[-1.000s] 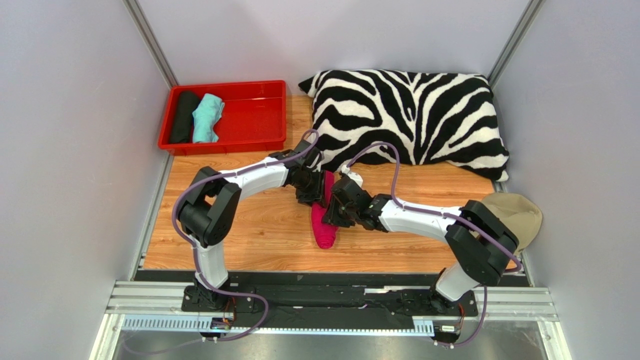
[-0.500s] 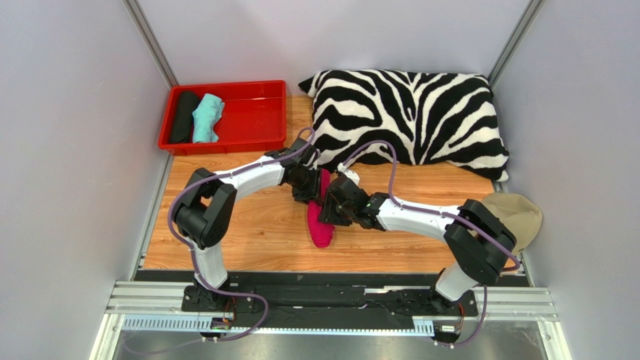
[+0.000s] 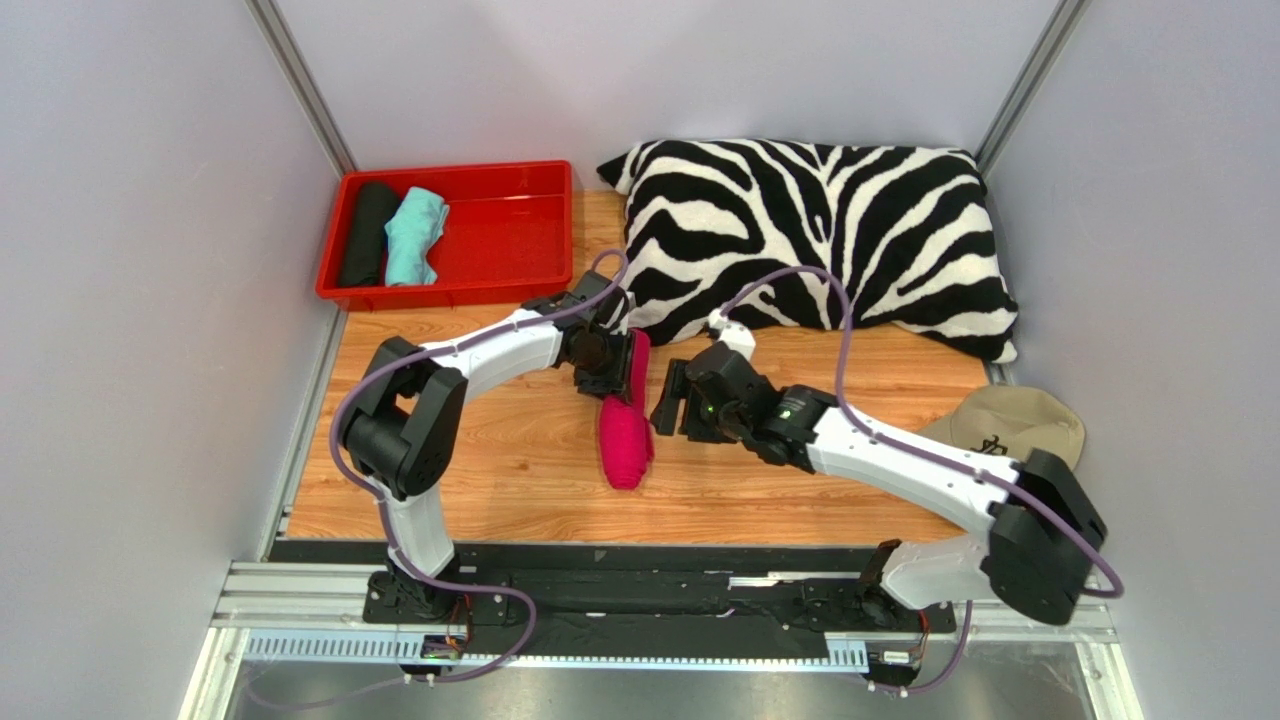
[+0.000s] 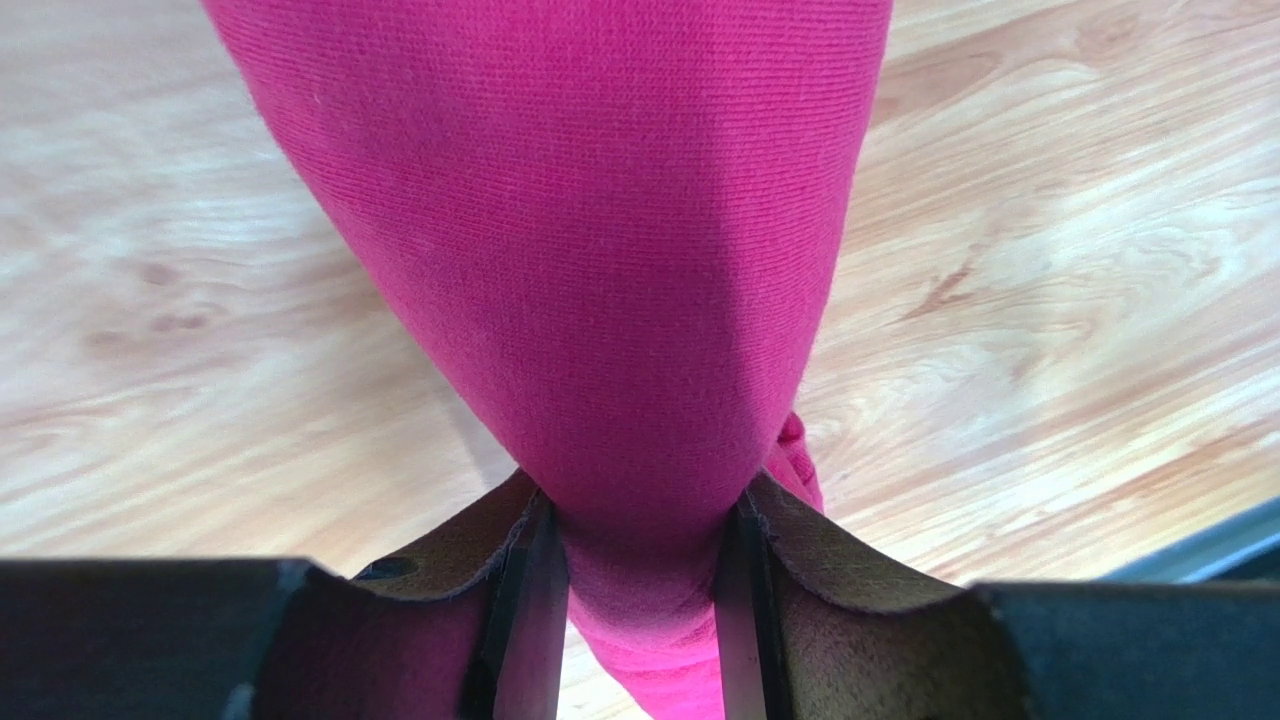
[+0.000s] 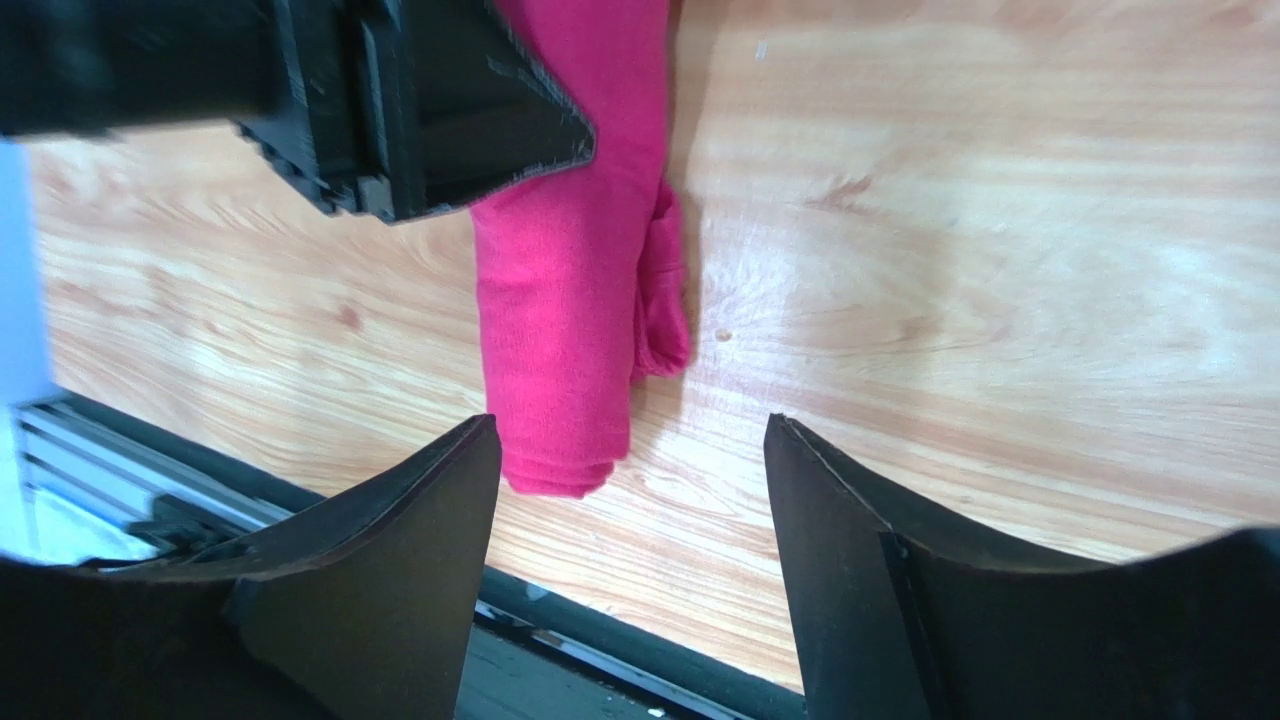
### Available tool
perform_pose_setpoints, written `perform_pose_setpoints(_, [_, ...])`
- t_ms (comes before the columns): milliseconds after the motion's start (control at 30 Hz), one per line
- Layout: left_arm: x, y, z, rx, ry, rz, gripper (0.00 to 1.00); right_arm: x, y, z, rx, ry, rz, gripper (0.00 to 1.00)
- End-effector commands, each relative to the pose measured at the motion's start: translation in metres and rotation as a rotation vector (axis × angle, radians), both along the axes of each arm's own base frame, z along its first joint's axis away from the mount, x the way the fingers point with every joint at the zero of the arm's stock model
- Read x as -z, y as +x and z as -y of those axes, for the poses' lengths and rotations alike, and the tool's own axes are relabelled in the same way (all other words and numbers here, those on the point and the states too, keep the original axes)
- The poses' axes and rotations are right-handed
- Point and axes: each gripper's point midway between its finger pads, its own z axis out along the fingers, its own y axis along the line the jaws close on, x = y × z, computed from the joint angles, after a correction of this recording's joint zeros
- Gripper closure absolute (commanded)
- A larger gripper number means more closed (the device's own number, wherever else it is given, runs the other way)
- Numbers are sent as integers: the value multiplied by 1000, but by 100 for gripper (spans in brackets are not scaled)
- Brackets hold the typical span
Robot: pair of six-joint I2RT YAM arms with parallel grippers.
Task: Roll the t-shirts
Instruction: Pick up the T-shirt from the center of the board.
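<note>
The light wooden tabletop [image 3: 481, 488] shows bare boards left of centre and along its near edge. A zebra-striped pillow [image 3: 827, 225] fills the far right; a red plastic tray [image 3: 519, 240] takes the far left corner (a black roll [image 3: 365, 233] and a teal roll [image 3: 413, 236] lie by its left wall). The magenta-pink rolled t-shirt [image 3: 624, 435] lies mid-tabletop. A beige cap [image 3: 1029, 420] sits at the right edge. The left fingers [image 3: 613, 366] pinch the pink roll near its middle; the right fingers [image 3: 676, 402] stand spread wide beside it, touching nothing.
</note>
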Motion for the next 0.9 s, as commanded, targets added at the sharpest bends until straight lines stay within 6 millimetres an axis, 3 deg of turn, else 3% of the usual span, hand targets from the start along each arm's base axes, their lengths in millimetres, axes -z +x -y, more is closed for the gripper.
perform_pose_setpoints(0, [-36, 29, -14, 62, 20, 160, 100, -24, 9, 35, 86, -18, 84, 31])
perform_pose_setpoints(133, [-58, 53, -23, 107, 27, 247, 100, -29, 8, 47, 104, -15, 101, 31])
perform_pose_setpoints(300, [-91, 100, -40, 154, 96, 412, 100, -31, 3, 54, 105, -13, 103, 31])
perform_pose_setpoints(500, [-108, 158, -62, 185, 217, 507, 100, -31, -1, 62, 93, -41, 102, 32])
perform_pose_setpoints(733, [-117, 214, -88, 178, 57, 553, 100, -30, -7, 65, 52, -50, 90, 32])
perform_pose_setpoints(867, [-135, 237, -90, 187, -66, 601, 100, -23, -11, 62, 27, -53, 65, 32])
